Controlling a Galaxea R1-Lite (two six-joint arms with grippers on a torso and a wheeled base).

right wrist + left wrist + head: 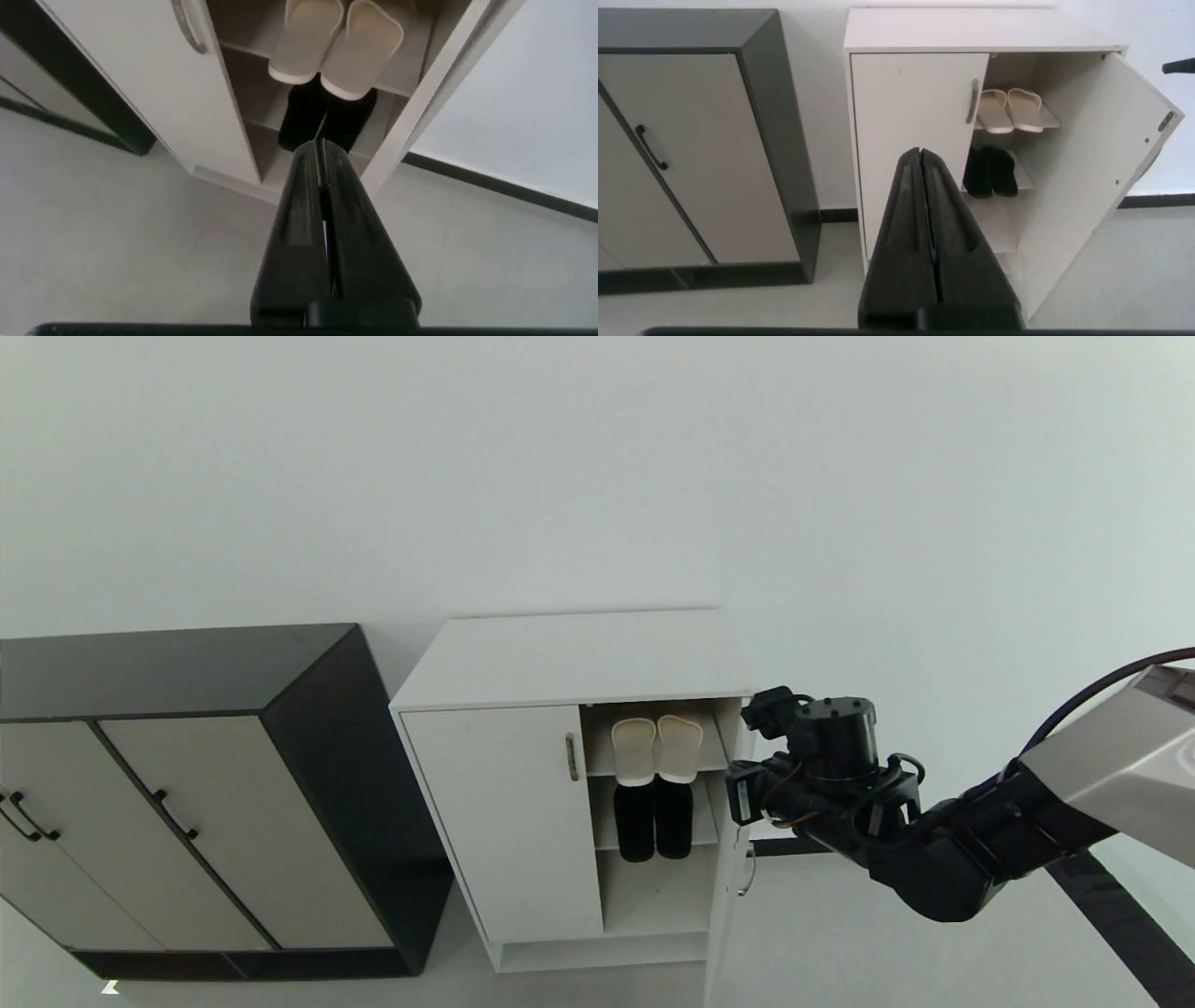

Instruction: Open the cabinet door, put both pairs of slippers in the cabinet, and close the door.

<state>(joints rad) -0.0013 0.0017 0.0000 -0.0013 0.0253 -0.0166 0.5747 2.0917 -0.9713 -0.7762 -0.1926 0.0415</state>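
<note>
The white cabinet stands against the wall with its right door swung open and its left door closed. A pair of white slippers lies on the top shelf, and a pair of black slippers on the shelf below. My right arm hovers just outside the open door's edge. Its gripper is shut and empty, pointing toward the shelves above the floor. My left gripper is shut on nothing, held back in front of the closed left door.
A dark cabinet with three pale handled doors stands to the left of the white one. The bottom shelf holds nothing. Bare floor lies in front, and a dark strip runs along it at the right.
</note>
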